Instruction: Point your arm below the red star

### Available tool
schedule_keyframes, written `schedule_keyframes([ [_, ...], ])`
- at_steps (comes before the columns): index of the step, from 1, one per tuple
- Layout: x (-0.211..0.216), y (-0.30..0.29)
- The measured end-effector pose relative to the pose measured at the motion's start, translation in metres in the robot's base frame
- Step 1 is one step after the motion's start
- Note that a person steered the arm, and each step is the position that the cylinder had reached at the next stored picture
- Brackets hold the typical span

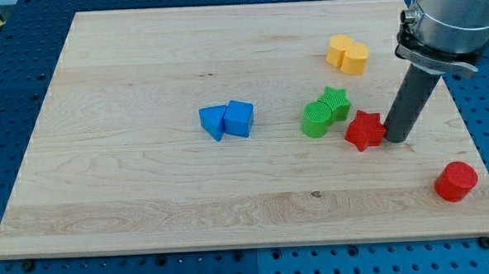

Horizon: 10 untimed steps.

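Note:
The red star lies on the wooden board at the view's right of centre. My tip rests on the board just to the view's right of the red star, touching or nearly touching its right point. The dark rod rises from the tip toward the view's top right into the arm's grey body.
A green cylinder and a green star sit together just left of the red star. Two yellow blocks lie above. Two blue blocks lie at centre. A red cylinder sits at the lower right.

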<state>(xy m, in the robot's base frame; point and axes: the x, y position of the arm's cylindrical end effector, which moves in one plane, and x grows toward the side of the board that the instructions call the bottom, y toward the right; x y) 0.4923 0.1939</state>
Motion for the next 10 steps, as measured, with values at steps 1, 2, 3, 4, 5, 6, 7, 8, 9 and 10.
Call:
schedule_keyframes([
  [1, -0.001, -0.014],
  [2, -0.004, -0.022],
  [3, 0.010, -0.021],
  [4, 0.046, -0.021],
  [5, 0.045, -0.025],
  [6, 0.040, -0.029],
  [7, 0.040, -0.029],
  [8, 0.036, -0.045],
  [9, 0.036, -0.053],
  [10, 0.033, -0.063],
])
